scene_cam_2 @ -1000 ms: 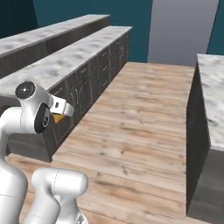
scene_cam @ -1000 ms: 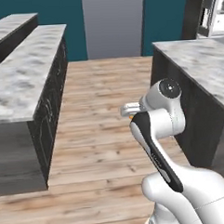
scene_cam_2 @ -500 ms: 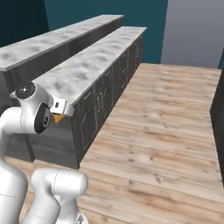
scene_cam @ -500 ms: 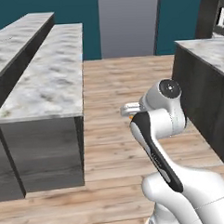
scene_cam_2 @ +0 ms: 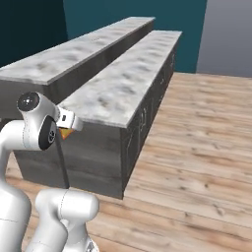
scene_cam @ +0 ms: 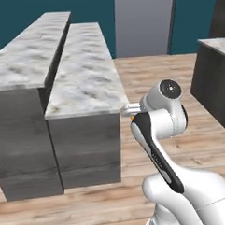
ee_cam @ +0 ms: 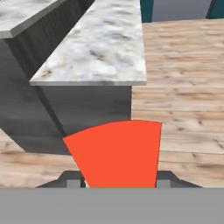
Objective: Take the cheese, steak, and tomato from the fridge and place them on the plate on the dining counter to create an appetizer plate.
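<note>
Wood plank floor (scene_cam: 149,70) runs everywhere under and past the gripper, out to a teal back wall (scene_cam_2: 123,10) with a pale grey panel (scene_cam: 144,21) set in it. Dead ahead of the gripper is the long two-level dining counter, call it the bench (scene_cam: 84,73): grey-veined white marble top, dark grey wood-grain base, a higher marble ledge (scene_cam: 32,53) on its far side from the gripper. Its near end face stands just in front of the gripper and slightly to one side; in the hand view the top (ee_cam: 109,43) stretches away above the gripper. Off to the arm's right, well apart across the open floor, is the corner of a second dark counter (scene_cam: 215,76) with a marble top. The white arm (scene_cam: 162,126) is folded up tight, the wrist level with the bench top. The gripper (ee_cam: 118,183) is partly closed around the cheese (ee_cam: 116,153): an orange wedge sitting between the two dark fingertips (ee_cam: 73,180), its wide end pointing away from the hand. From the right base view just a small orange tip of the cheese (scene_cam_2: 65,133) pokes out under the hand, near the bench's end corner but not touching it. Cheese is clear of the bench surface, carried in the air.
</note>
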Motion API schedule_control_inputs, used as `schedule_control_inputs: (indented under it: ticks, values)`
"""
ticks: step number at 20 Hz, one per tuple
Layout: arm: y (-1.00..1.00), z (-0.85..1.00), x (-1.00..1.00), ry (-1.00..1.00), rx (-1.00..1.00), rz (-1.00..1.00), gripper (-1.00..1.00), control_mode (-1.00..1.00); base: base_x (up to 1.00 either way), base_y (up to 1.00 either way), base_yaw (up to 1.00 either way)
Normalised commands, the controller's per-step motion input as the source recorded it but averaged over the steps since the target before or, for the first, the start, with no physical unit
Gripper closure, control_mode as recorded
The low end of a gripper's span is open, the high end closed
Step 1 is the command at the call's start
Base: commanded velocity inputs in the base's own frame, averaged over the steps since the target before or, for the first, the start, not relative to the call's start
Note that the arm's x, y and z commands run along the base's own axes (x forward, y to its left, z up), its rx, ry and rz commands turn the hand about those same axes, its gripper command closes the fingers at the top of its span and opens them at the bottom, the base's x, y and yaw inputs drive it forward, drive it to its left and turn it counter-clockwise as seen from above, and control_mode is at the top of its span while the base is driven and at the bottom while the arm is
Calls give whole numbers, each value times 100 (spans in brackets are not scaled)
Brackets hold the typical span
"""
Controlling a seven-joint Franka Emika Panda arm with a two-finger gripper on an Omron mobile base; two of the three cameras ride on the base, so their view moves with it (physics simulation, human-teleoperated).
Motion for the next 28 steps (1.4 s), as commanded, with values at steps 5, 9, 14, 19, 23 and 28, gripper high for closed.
schedule_control_inputs:
  ticks: [5,9,14,19,23,28]
  values:
    - [0,0,0,0,0,0,100,100,0,100,0]
    - [0,0,0,0,0,0,100,100,0,100,0]
    - [0,0,0,0,0,0,100,100,0,100,0]
    - [0,0,0,0,0,0,100,100,0,100,0]
    - [0,0,0,0,0,0,100,100,2,100,-1]
    - [0,0,0,0,0,0,100,100,11,100,-3]
